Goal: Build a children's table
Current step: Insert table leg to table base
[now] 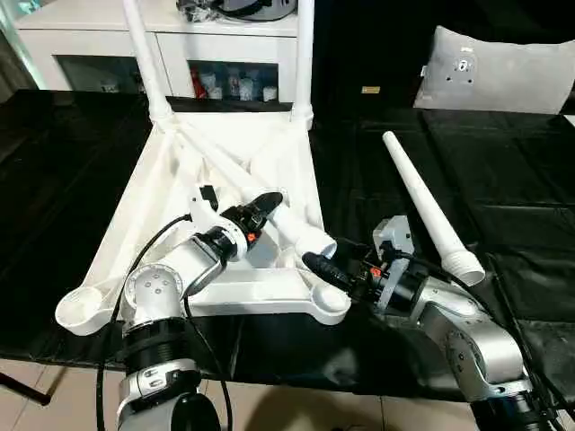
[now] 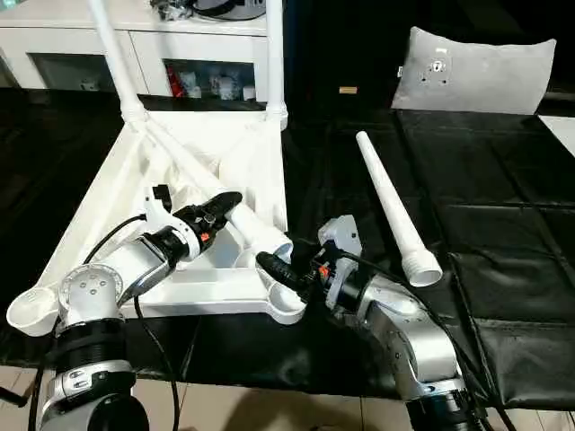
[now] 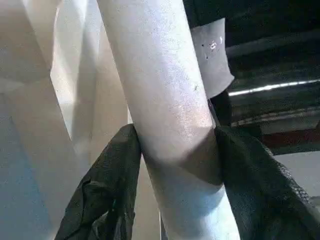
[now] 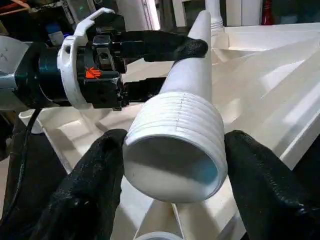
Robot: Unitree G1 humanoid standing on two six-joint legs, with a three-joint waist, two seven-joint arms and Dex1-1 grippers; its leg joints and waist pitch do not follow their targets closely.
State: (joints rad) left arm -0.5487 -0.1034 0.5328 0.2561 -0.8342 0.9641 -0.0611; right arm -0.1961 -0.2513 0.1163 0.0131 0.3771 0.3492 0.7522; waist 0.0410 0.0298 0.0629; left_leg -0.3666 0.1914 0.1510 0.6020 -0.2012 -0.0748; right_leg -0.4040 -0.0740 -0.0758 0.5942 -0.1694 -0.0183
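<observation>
The children's table top point(image 1: 135, 206) lies upside down on the black surface, ribs up. Two white legs point(image 1: 144, 54) point(image 1: 305, 54) stand upright in its far corner sockets. A third leg point(image 1: 289, 224) lies slanted over the top, its threaded end near the near right socket point(image 1: 331, 301). My left gripper point(image 1: 269, 205) is shut on this leg's shaft, with its fingers point(image 3: 110, 190) pressed to both sides. My right gripper point(image 4: 172, 165) is shut around the threaded end point(image 4: 175, 150). Another leg point(image 1: 427, 202) lies loose on the black surface to the right.
A white cabinet point(image 1: 90, 40) stands behind the table top. A grey-white cushion point(image 1: 494, 72) rests at the back right. The empty near left socket point(image 1: 81, 310) hangs at the black surface's front edge, with light floor below it.
</observation>
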